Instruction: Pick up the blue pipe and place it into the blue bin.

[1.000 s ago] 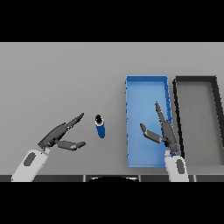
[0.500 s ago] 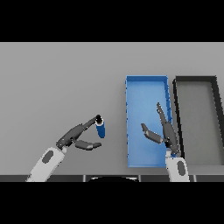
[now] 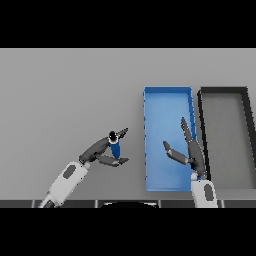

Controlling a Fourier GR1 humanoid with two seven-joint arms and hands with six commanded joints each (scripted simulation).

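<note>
The blue pipe stands on end on the grey table, left of the blue bin, its dark ring-shaped end facing up. My left hand has reached it from the lower left. Its fingers stretch past the pipe's top and its thumb lies just below the pipe, so the pipe sits in the gap between them. The fingers look straight, not curled round it. My right hand hovers open over the blue bin, holding nothing.
A black bin stands right of the blue bin, close beside it. Bare grey table stretches to the left and behind the pipe.
My left hand has moved right, from well left of the pipe to around it, with fingers and thumb on either side. The pipe and the right hand have barely moved.
</note>
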